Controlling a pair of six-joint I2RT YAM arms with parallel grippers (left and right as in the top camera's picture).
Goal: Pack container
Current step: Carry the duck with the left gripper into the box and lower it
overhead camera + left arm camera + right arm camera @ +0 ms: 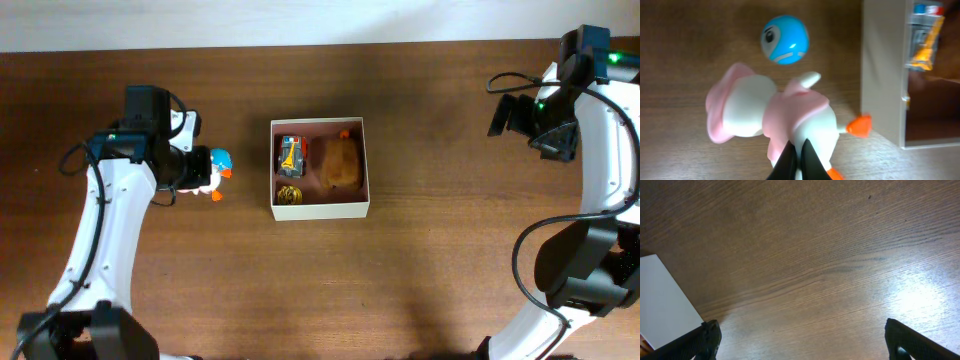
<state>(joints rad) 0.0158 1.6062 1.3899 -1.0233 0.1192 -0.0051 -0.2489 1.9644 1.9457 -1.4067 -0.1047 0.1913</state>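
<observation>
The container (pixel 320 209) is a square box with white walls and a pink-brown inside at the table's middle. It holds a yellow and blue toy car (pixel 291 156), a brown plush (pixel 340 163) and a small gold piece (pixel 290 193). My left gripper (pixel 195 172) is shut on a white and pink toy bird (pixel 217 172) with orange feet, just left of the box. In the left wrist view the jaws (pixel 801 160) pinch the bird's body (pixel 770 110), and the box wall (pixel 882 75) is to the right. My right gripper (pixel 802 340) is open and empty.
The right arm (pixel 545 115) is at the far right of the brown wooden table, well away from the box. A white corner of the box (pixel 662 300) shows at the left edge of the right wrist view.
</observation>
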